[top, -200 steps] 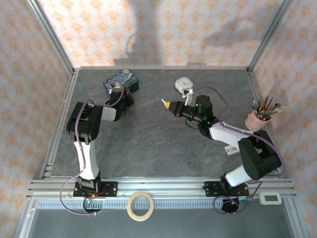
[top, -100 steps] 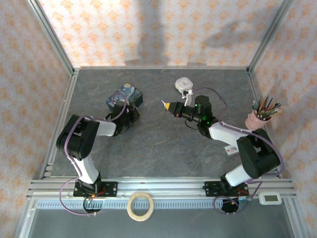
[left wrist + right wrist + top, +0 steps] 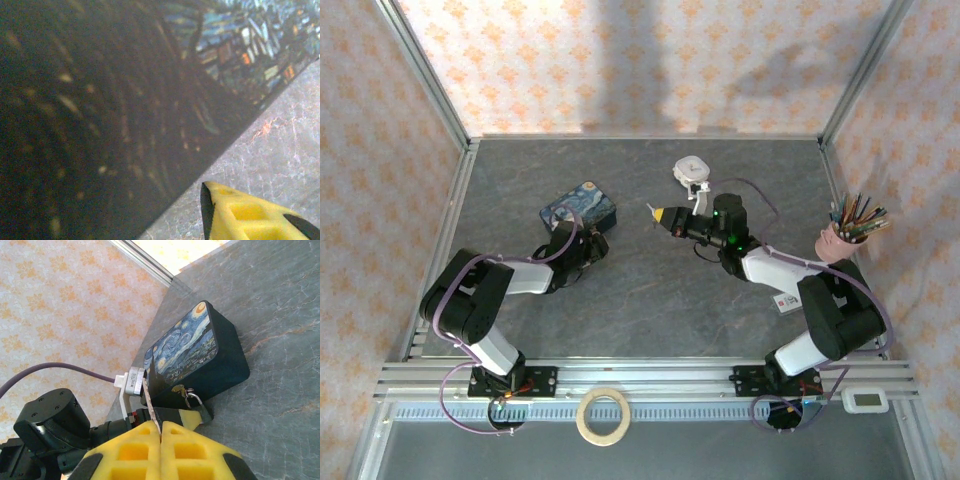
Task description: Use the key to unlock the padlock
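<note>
The blue tin (image 3: pixel 580 204) has slid nearer and to the right since a second ago, with the left arm folding back alongside it, while the right arm has barely shifted. No brand or lettering can be read anywhere: the tin carries only its swirling starry-night painting, and the small card on the table beside the right arm is too tiny to make out. The right gripper (image 3: pixel 161 429) has its yellow pads pressed together on the key (image 3: pixel 148 399), whose thin silvery blade sticks out beyond the fingertips; from above, the key (image 3: pixel 649 207) is a pale sliver held off the table, well apart from the tin. The padlock (image 3: pixel 189 396) sits against the tin's near side, its wire shackle loop catching the light and its body partly hidden. The left gripper (image 3: pixel 588 242) lies close against that same side, and it is partly open, though whether it grips the padlock I cannot tell. The left wrist view is blurred, with the tin's dark wall very close and a single yellow fingertip (image 3: pixel 245 215) cut off at the bottom edge.
</note>
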Robot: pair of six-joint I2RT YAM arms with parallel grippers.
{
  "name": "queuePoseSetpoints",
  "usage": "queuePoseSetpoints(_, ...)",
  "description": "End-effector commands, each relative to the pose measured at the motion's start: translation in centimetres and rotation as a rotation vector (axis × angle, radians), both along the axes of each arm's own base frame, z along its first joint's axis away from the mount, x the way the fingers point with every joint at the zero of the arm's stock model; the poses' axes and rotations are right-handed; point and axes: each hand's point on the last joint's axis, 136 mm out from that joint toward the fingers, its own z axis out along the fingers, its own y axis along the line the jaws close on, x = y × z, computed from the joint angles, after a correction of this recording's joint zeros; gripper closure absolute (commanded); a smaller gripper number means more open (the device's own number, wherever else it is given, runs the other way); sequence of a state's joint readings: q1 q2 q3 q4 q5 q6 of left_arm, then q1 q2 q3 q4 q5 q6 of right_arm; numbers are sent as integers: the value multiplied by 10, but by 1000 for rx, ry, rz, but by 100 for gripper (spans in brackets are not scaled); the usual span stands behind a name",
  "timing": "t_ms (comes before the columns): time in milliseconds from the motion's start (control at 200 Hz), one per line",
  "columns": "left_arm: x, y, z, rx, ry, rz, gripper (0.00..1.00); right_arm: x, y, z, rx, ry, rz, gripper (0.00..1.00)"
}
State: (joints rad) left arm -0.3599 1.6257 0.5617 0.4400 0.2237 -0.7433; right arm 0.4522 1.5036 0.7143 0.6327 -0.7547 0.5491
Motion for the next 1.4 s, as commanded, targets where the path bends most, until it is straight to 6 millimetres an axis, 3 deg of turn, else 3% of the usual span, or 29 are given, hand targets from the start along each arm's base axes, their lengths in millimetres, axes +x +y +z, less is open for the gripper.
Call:
queuePoseSetpoints(0,0,21,-9,112,39,64,52,3,-3,4,11,-27,-20,100)
queuePoseSetpoints(215,12,38,-5,248,2,92,50,2,-4,4,11,-33,-24,100)
queuePoseSetpoints(400,29,32,-2,212,-75,116,50,3,-3,4,20,-29,-22,100)
queuePoseSetpoints(586,42,10,5,140,-117,106,50,3,-4,6,15,-36,-26,100)
queuePoseSetpoints(821,49,9,6,141,-128,162,48,4,-3,4,21,-28,-24,100)
queuePoseSetpoints(1116,60,-3,-5,110,-114,133,73,3,-4,5,13,-34,-27,100)
queuePoseSetpoints(1231,62,-6,-3,106,-116,122,87,3,-5,3,10,-32,-28,100)
queuePoseSetpoints(1396,59,-12,8,81,-130,87,100,2,-5,0,13,-18,-24,100)
